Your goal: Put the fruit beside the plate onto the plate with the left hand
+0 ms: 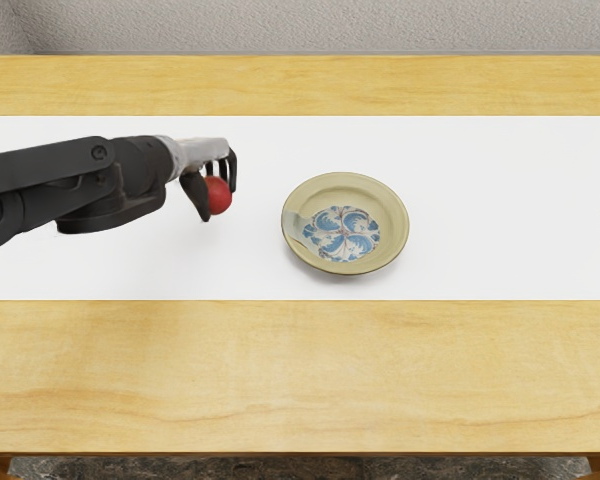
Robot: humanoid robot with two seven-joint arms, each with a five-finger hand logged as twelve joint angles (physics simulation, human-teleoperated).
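Note:
A small red round fruit sits in the curled fingers of my left hand, whose dark arm comes in from the left edge. The hand is shut on the fruit; thumb below, fingers over the top. Whether the fruit is lifted off the white runner I cannot tell. To the right lies a beige plate with a blue and red pattern in its middle, nothing on it. A gap of about a fruit's width separates the fruit from the plate's left rim. My right arm does not show.
A white runner crosses the wooden table from left to right, under both hand and plate. Bare wood lies in front and behind it. A grey wall stands beyond the far edge.

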